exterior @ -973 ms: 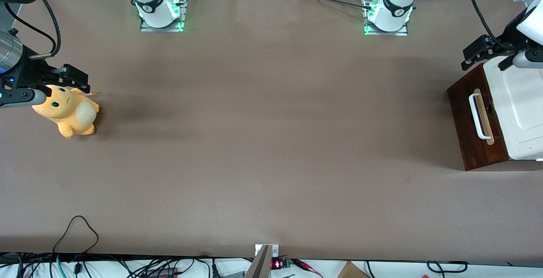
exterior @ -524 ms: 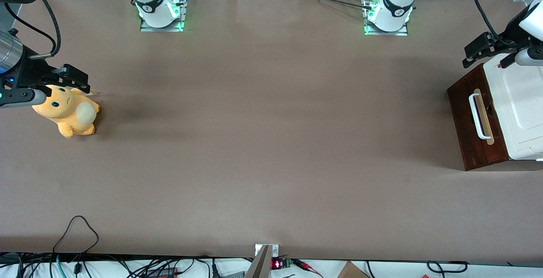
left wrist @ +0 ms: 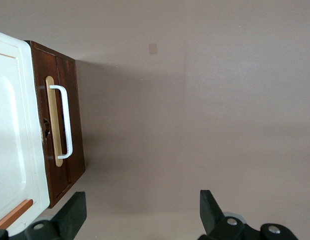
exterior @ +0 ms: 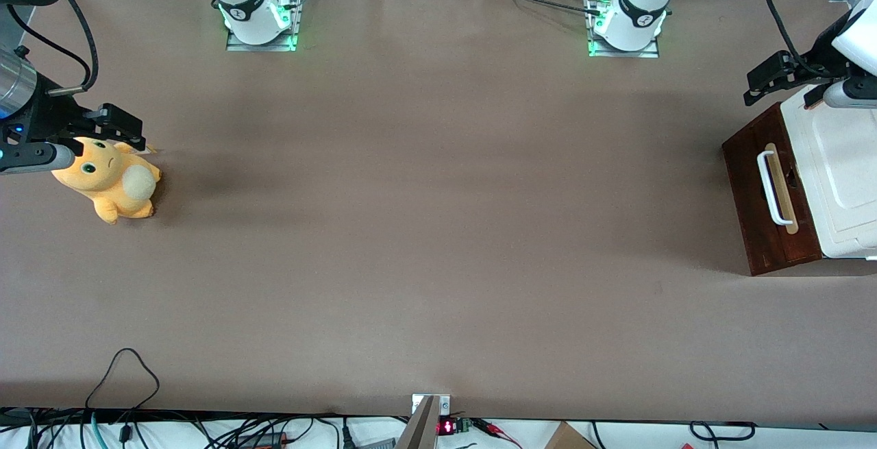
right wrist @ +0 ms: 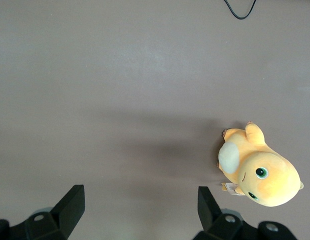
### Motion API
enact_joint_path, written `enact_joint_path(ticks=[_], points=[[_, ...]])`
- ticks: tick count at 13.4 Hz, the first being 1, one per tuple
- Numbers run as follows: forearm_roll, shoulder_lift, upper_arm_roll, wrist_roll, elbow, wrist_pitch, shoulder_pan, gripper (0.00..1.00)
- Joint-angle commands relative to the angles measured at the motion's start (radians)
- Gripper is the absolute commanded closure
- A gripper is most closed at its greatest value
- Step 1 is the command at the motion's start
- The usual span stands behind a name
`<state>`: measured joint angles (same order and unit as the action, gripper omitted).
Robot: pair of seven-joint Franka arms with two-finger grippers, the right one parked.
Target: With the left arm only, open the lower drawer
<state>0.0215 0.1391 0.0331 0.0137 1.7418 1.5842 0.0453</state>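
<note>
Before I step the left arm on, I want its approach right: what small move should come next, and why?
Probably bring the end effector closer to the front camera and down toward the white handle. It hovers open above the table beside the cabinet's corner, touching nothing, and the lower drawer looks shut, its handle free.

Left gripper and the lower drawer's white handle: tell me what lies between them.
Nothing. In the left wrist view the open gripper hovers above bare brown table, with the white handle on the lower drawer unobstructed.
</note>
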Motion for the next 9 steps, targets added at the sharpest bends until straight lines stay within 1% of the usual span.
enact_joint_path(ticks=[1,2,4,6,7,9], points=[[-0.011,-0.015,0.016,0.034,-0.031,-0.023,0.005,0.0],[-0.094,-0.029,0.052,0.026,-0.028,-0.026,0.005,0.01],[-0.33,-0.055,0.155,-0.035,-0.01,-0.024,0.005,0.0],[-0.475,-0.067,0.211,-0.125,0.05,-0.026,0.007,0.0],[-0.553,-0.073,0.244,-0.2,0.089,-0.026,0.007,0.0],[-0.685,-0.081,0.336,-0.433,0.189,-0.041,0.008,0.01]])
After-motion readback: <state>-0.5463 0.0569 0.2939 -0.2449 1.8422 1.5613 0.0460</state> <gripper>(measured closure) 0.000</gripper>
